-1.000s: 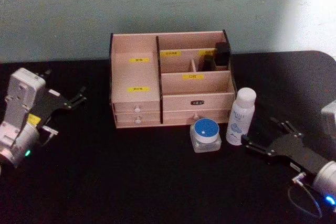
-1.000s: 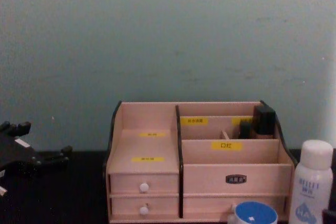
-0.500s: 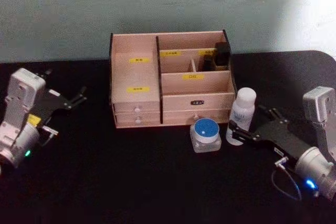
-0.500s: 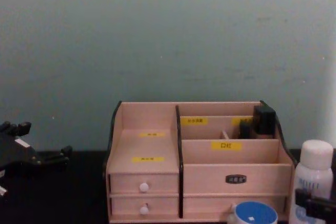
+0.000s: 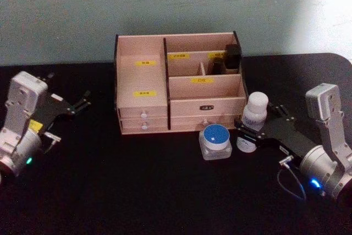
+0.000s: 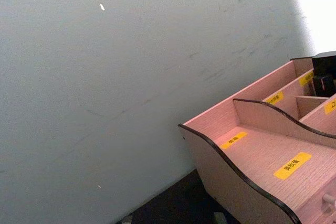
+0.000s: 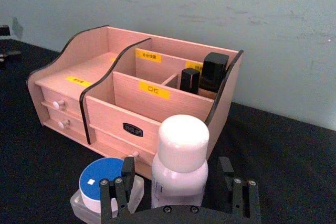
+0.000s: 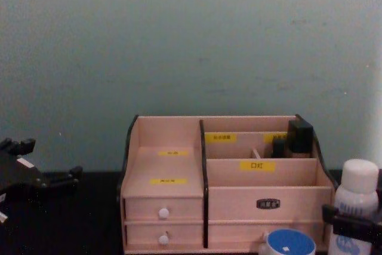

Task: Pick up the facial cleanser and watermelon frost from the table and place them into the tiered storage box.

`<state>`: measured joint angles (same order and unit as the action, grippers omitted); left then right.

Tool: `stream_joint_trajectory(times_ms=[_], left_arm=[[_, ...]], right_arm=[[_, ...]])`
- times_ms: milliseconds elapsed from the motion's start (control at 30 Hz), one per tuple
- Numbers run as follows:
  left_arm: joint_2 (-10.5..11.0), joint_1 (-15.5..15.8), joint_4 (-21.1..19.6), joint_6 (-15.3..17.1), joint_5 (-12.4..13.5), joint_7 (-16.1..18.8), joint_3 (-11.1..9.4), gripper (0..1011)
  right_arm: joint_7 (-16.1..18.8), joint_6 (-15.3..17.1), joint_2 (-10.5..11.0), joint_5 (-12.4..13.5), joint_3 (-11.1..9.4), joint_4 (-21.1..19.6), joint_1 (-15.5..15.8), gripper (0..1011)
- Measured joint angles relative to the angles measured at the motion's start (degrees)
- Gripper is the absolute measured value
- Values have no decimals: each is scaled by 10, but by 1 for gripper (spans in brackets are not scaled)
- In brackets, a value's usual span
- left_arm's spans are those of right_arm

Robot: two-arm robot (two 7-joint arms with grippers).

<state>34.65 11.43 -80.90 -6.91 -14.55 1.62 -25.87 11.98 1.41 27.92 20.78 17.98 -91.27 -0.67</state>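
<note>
- Over the last 1 s the right gripper (image 5: 258, 122) has moved in from the table's (image 5: 137, 191) right side toward the tiered storage box (image 5: 137, 48). Its fingers (image 7: 127, 174) now sit on either side of the facial cleanser (image 7: 182, 140).
- The jaws are spread, with a gap visible between each finger and the bottle, so nothing is gripped yet. The approach looks finished, and closing on the bottle is likely the step in hand.
- The facial cleanser has not shifted. It stands upright on the table just in front of the box's right front corner.
- It is a tall white cylinder with a rounded white cap and blue print low on its body.
- The watermelon frost (image 5: 215, 141), a squat clear jar with a blue lid, also remains in place, in front of the box and just beside the bottle.
- The left gripper (image 5: 69, 87) stays parked, jaws spread, well to the left of the box.
- Neither of the 2 items is in the box yet.
</note>
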Motion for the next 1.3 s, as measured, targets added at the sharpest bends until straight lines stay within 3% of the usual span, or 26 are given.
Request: stream_joint_trajectory(times_ms=[433,933,1300], left_arm=[[0,0,0,0,0,0,0,1001],[0,0,0,0,0,0,0,1001],[0,0,0,0,0,0,0,1001]], right_arm=[[0,1,-1,-3,0,1,-1,992],[0,0,0,0,0,0,0,604],[6,0,0,3,-5,-5,4,600]])
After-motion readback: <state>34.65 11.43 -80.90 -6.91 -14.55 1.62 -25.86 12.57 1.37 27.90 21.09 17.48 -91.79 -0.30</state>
